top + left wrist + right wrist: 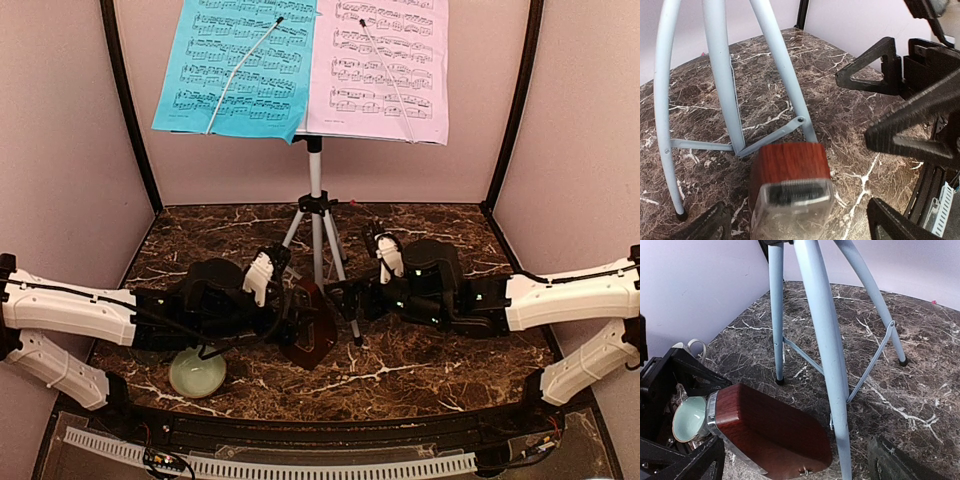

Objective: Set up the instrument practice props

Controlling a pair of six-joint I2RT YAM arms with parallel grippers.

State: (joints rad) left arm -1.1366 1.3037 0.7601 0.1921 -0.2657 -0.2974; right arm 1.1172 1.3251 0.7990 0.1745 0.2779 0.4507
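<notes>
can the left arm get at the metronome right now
Probably yes: the metronome sits right between the open left fingers, with nothing in the way. The music stand has its legs close beyond it, so there looks to be little room to push further.

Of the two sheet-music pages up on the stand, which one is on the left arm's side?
The blue page. It hangs on the left arm's side, and the pink page hangs next to it on the right arm's side.

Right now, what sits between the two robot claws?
The dark-red metronome and one stand leg beside it. The top view shows both there.
</notes>
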